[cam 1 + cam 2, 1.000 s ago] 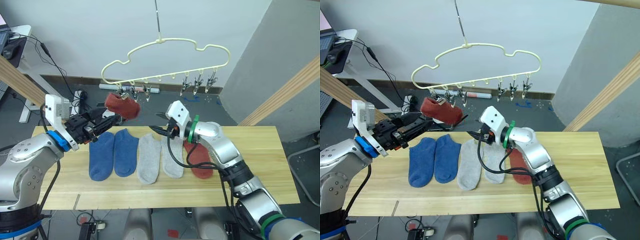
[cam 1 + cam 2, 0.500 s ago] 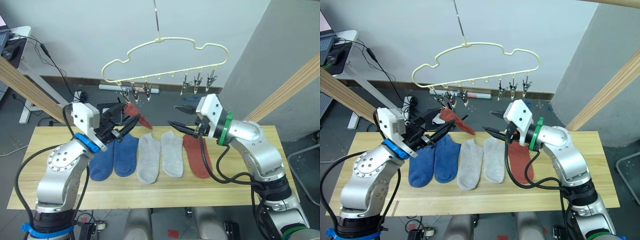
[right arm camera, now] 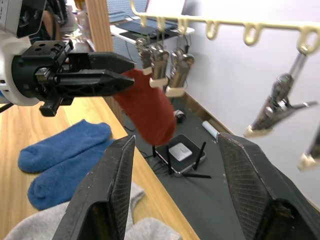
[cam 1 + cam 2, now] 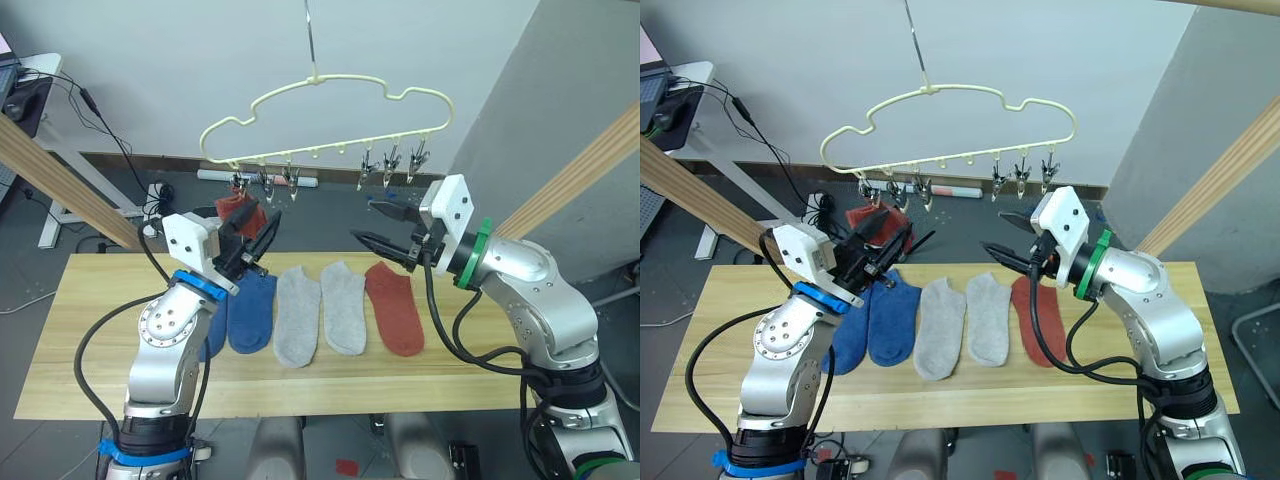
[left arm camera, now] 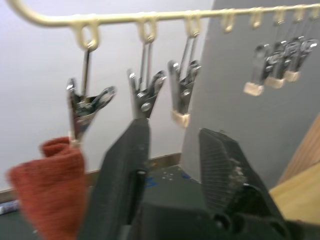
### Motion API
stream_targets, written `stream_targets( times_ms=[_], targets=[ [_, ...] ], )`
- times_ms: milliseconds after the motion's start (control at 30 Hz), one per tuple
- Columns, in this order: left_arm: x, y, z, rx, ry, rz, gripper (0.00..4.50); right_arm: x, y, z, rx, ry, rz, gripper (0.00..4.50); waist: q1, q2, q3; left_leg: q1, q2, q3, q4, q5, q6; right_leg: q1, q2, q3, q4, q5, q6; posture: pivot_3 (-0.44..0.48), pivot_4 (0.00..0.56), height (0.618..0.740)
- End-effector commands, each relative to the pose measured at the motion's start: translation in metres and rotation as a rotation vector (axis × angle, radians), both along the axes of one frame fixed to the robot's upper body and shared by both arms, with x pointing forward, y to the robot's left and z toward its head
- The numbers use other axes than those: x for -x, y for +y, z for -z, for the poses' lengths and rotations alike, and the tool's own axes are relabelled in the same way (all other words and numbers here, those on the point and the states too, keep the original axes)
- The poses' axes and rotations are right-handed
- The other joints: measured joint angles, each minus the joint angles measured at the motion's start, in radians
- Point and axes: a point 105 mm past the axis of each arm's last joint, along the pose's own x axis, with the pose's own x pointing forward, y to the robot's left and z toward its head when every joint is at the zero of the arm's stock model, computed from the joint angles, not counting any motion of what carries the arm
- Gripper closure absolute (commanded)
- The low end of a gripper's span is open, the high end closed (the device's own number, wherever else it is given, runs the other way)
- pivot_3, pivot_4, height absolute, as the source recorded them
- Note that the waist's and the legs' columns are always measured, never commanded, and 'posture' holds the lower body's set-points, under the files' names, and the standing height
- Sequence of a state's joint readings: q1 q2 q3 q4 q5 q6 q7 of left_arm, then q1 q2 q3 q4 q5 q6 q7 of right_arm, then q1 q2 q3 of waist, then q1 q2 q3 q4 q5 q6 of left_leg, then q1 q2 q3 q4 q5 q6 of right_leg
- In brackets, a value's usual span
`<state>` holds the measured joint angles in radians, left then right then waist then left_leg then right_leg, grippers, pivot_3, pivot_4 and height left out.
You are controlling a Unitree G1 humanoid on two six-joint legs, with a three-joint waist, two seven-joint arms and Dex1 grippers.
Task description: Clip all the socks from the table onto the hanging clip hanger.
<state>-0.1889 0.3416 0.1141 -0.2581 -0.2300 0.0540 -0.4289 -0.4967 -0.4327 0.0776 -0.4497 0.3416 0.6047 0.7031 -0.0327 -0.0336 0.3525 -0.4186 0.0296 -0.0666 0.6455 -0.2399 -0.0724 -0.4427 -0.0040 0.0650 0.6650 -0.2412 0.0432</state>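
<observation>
Left eye view, hanger: the clip hanger (image 4: 330, 115) hangs in the upper middle of the frame, its hook wire cut off by the top edge.
Left eye view, hung sock: one rust red sock (image 4: 240, 213) dangles from the leftmost clip, partly masked by the left gripper (image 4: 262, 238), whose fingers stand apart and empty just beside it.
Left eye view, table: five socks lie in a row on the table (image 4: 90, 330): two blue socks (image 4: 243, 310), the far-left one largely hidden behind the left arm; two light grey socks (image 4: 320, 312); a second rust red sock (image 4: 395, 308) at the right end.
Left eye view, right gripper: the right gripper (image 4: 382, 225) hovers open above the table at centre right, holding nothing.
Right eye view: the same scene; the hung sock is mostly covered by the left gripper.
Left wrist view: blurred; the metal clips (image 5: 145, 97) hang across the upper frame, the hung sock at lower left is cut by the frame edge, and the two black fingers (image 5: 125, 170) are spread.
Right wrist view: the hung sock sits at centre left, its clip hard to single out among three bunched together; the blue socks lie at lower left, a grey sock is cropped at the bottom edge.
</observation>
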Motion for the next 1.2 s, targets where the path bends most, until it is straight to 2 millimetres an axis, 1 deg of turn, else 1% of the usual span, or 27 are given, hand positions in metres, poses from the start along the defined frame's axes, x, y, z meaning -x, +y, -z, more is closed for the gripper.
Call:
stream_targets(
  times_ms=[33,167,300,433,733,867,1100,1200],
  targets=[
    [-0.003,-0.002,-0.008,0.029,-0.041,-0.02,2.71,0.009,0.0,-0.016,-0.016,-0.062,-0.023,1.78,0.0,0.0,0.0,0.0,0.0,0.0,0.0,0.0,0.0,0.0,0.0,0.0,0.0,0.0,0.0,-0.043,0.361,0.735],
    [-0.013,-0.007,-0.008,0.059,-0.04,-0.027,2.71,0.01,0.002,-0.022,-0.017,-0.076,-0.046,1.78,0.0,0.0,0.0,0.0,0.0,0.0,0.0,0.0,0.0,0.0,0.0,0.0,0.0,0.0,0.0,-0.048,0.36,0.735],
    [-0.019,-0.014,-0.009,0.078,-0.046,-0.015,2.71,0.012,0.003,-0.027,-0.013,-0.084,-0.065,1.78,0.0,0.0,0.0,0.0,0.0,0.0,0.0,0.0,0.0,0.001,0.0,0.0,0.0,0.0,0.0,-0.057,0.361,0.735],
    [-0.024,-0.012,-0.01,0.107,-0.05,-0.037,2.71,0.011,0.002,-0.028,-0.01,-0.086,-0.065,1.78,0.0,0.0,0.0,0.0,0.0,0.0,0.0,0.0,0.0,0.001,0.0,0.0,0.0,0.0,0.0,-0.059,0.362,0.735],
    [-0.029,-0.011,-0.023,0.14,-0.099,-0.05,2.71,0.01,-0.001,-0.032,-0.01,-0.092,-0.079,1.78,-0.001,0.0,0.0,0.0,0.0,0.0,0.0,0.0,0.0,0.001,0.0,0.0,0.0,0.0,0.0,-0.066,0.363,0.735],
    [-0.032,-0.014,-0.031,0.163,-0.109,-0.047,2.71,0.01,-0.002,-0.035,-0.009,-0.096,-0.091,1.78,-0.001,0.0,0.0,0.0,0.0,0.0,0.0,0.0,0.0,0.001,0.0,0.0,0.0,0.0,0.0,-0.064,0.363,0.735],
    [-0.034,-0.016,-0.04,0.201,-0.122,-0.057,2.71,0.009,-0.003,-0.036,0.0,-0.099,-0.117,1.78,-0.001,0.0,0.0,0.0,0.0,0.0,0.0,0.0,0.0,0.001,0.0,0.0,0.0,0.0,0.0,-0.065,0.365,0.735],
    [-0.034,-0.016,-0.041,0.206,-0.121,-0.057,2.71,0.009,-0.003,-0.036,0.001,-0.1,-0.121,1.78,-0.001,0.0,0.0,0.0,0.0,0.0,0.0,0.0,0.0,0.001,0.0,0.0,0.0,0.0,0.0,-0.064,0.365,0.735]
  ],
)
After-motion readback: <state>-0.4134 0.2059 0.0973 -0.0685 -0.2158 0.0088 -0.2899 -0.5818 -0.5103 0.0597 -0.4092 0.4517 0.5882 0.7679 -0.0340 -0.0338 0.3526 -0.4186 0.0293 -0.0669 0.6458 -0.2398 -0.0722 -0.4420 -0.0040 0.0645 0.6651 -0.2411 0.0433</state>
